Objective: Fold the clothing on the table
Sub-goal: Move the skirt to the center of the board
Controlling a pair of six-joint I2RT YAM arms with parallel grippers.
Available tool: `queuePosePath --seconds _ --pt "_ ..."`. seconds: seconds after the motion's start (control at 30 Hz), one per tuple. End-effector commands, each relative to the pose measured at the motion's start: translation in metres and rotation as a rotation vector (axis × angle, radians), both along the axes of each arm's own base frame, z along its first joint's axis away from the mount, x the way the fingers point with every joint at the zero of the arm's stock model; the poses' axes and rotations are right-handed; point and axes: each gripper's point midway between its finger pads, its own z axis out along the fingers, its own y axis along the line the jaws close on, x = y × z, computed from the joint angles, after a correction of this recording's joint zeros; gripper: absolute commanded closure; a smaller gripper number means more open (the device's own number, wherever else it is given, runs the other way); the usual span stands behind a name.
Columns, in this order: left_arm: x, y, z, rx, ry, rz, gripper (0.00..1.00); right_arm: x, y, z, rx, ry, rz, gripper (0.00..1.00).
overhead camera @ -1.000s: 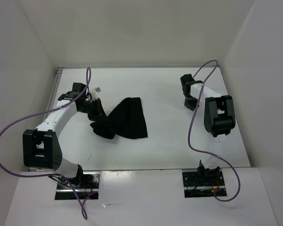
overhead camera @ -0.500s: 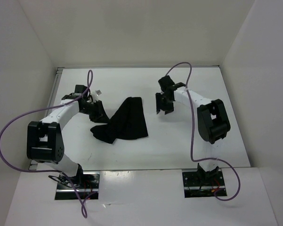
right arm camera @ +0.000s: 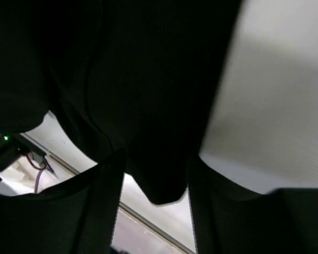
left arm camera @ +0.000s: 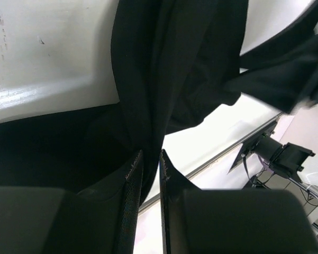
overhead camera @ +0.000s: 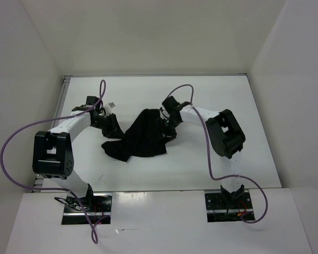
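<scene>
Clothing (overhead camera: 144, 138): left gripper (left arm camera: 151, 155) pinches left edge, right gripper (right arm camera: 154, 161) straddles right edge.

Free room, as we list it: bare table (overhead camera: 264, 116) right of the right arm (overhead camera: 225, 132), along the far edge, and in the near strip before the clothing (overhead camera: 145, 137). Obstacles — white walls (overhead camera: 21, 79) left, far and right; left arm (overhead camera: 69, 127) and right arm meeting at the clothing, mid-left; purple cables (overhead camera: 208, 153) looping overhead.
</scene>
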Motion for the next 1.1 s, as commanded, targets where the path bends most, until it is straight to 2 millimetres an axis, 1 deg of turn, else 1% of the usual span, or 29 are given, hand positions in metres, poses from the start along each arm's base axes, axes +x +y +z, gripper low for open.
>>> queuePosePath --seconds 0.0,0.1,0.13,0.17,0.2,0.23,0.27,0.3,0.33,0.37,0.4,0.43,0.47,0.5,0.53,0.57,0.6,0.63,0.7,0.73,0.77,0.8,0.83,0.87,0.9,0.97,1.0,1.03,1.07 --pt "0.004 -0.002 0.001 -0.023 -0.009 -0.006 0.74 -0.027 0.024 -0.012 0.048 0.077 0.102 0.67" --pt "0.006 -0.002 -0.001 -0.023 -0.009 -0.006 0.81 -0.025 0.019 -0.016 0.012 0.065 0.091 0.95" --pt "0.006 -0.002 -0.001 -0.023 -0.009 -0.006 0.84 -0.02 0.015 -0.02 -0.025 0.046 0.07 1.0" --pt "0.003 -0.002 -0.004 -0.023 0.002 -0.006 0.88 -0.009 -0.003 -0.029 -0.114 0.012 0.027 1.0" --pt "-0.001 -0.004 -0.005 -0.037 0.007 -0.019 0.94 0.01 -0.02 -0.023 -0.161 -0.014 -0.035 1.0" --pt "-0.004 -0.005 -0.003 -0.05 0.006 -0.024 0.96 0.023 -0.034 -0.022 -0.21 -0.037 -0.085 1.0" --pt "-0.011 -0.007 -0.005 -0.068 0.018 -0.038 0.98 0.051 -0.052 -0.014 -0.284 -0.116 -0.148 1.0" --pt "-0.017 -0.016 -0.002 -0.116 0.018 -0.077 1.0 0.07 -0.076 -0.008 -0.328 -0.134 -0.225 1.0" --pt "-0.024 -0.022 -0.001 -0.139 0.031 -0.103 1.0 0.096 -0.082 0.009 -0.328 -0.203 -0.273 1.0" --pt "-0.029 -0.025 0.0 -0.165 0.036 -0.117 1.0 0.112 -0.092 0.014 -0.349 -0.236 -0.311 1.0" --pt "-0.043 -0.033 -0.001 -0.223 0.066 -0.16 1.0 0.128 -0.104 0.015 -0.346 -0.242 -0.349 1.0" --pt "-0.052 -0.038 0.0 -0.249 0.095 -0.172 1.0 0.148 -0.101 0.032 -0.318 -0.289 -0.372 1.0" --pt "-0.059 -0.039 -0.001 -0.267 0.116 -0.18 0.98 0.159 -0.097 0.038 -0.3 -0.318 -0.379 1.0" --pt "-0.066 -0.042 -0.001 -0.3 0.138 -0.184 0.9 0.169 -0.1 0.042 -0.293 -0.332 -0.394 1.0" --pt "-0.067 -0.043 0.004 -0.315 0.129 -0.189 0.73 0.182 -0.094 0.054 -0.264 -0.372 -0.392 0.93" --pt "-0.069 -0.044 0.008 -0.326 0.126 -0.197 0.55 0.184 -0.093 0.055 -0.258 -0.381 -0.394 0.78" --pt "-0.059 -0.043 0.02 -0.334 0.075 -0.199 0.51 0.188 -0.086 0.08 -0.198 -0.43 -0.384 0.6" --pt "-0.051 -0.041 0.028 -0.335 0.049 -0.186 0.44 0.186 -0.084 0.091 -0.17 -0.453 -0.383 0.52" --pt "-0.032 -0.035 0.039 -0.285 -0.012 -0.145 0.25 0.181 -0.083 0.115 -0.121 -0.511 -0.389 0.42" --pt "-0.017 -0.023 0.039 -0.199 -0.063 -0.093 0.22 0.174 -0.085 0.113 -0.116 -0.511 -0.397 0.4" --pt "0.003 -0.018 0.048 -0.152 -0.114 -0.05 0.2 0.167 -0.088 0.132 -0.094 -0.534 -0.413 0.4" --pt "0.015 -0.012 0.05 -0.109 -0.141 -0.018 0.19 0.158 -0.091 0.126 -0.105 -0.516 -0.41 0.4" --pt "0.031 -0.007 0.054 -0.071 -0.184 0.026 0.18 0.148 -0.094 0.126 -0.111 -0.492 -0.418 0.4" --pt "0.042 -0.006 0.055 -0.065 -0.203 0.043 0.18 0.142 -0.093 0.122 -0.104 -0.47 -0.418 0.4" --pt "0.057 -0.005 0.057 -0.059 -0.221 0.061 0.18 0.129 -0.093 0.107 -0.123 -0.436 -0.402 0.4" --pt "0.081 -0.008 0.059 -0.037 -0.274 0.08 0.18 0.117 -0.093 0.105 -0.122 -0.418 -0.435 0.4" --pt "0.092 -0.007 0.052 -0.031 -0.266 0.094 0.18 0.108 -0.095 0.096 -0.144 -0.396 -0.443 0.4" --pt "0.1 -0.013 0.052 -0.034 -0.285 0.08 0.2 0.106 -0.101 0.095 -0.164 -0.4 -0.469 0.4" --pt "0.119 -0.014 0.061 -0.043 -0.338 0.103 0.2 0.101 -0.095 0.102 -0.145 -0.413 -0.467 0.4"
